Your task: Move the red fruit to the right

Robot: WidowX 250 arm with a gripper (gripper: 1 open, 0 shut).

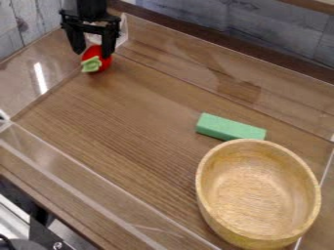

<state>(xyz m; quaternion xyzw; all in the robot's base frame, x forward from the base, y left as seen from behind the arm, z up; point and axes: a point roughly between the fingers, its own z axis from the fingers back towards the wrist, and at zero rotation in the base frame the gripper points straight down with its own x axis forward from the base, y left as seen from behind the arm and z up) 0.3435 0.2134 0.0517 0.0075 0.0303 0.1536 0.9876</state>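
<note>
The red fruit (pixel 94 63), small and glossy with a light-green cap at its lower left, lies on the wooden table at the far left back corner. My black gripper (pixel 94 50) points down directly over it. Its two fingers stand wide apart, one on each side of the fruit's upper part, so it is open. Whether the fingers touch the fruit cannot be told.
A flat green rectangular block (pixel 231 127) lies right of centre. A large wooden bowl (pixel 209 195) sits at the front right. Clear plastic walls (pixel 26 68) ring the table, close to the gripper on the left and behind it.
</note>
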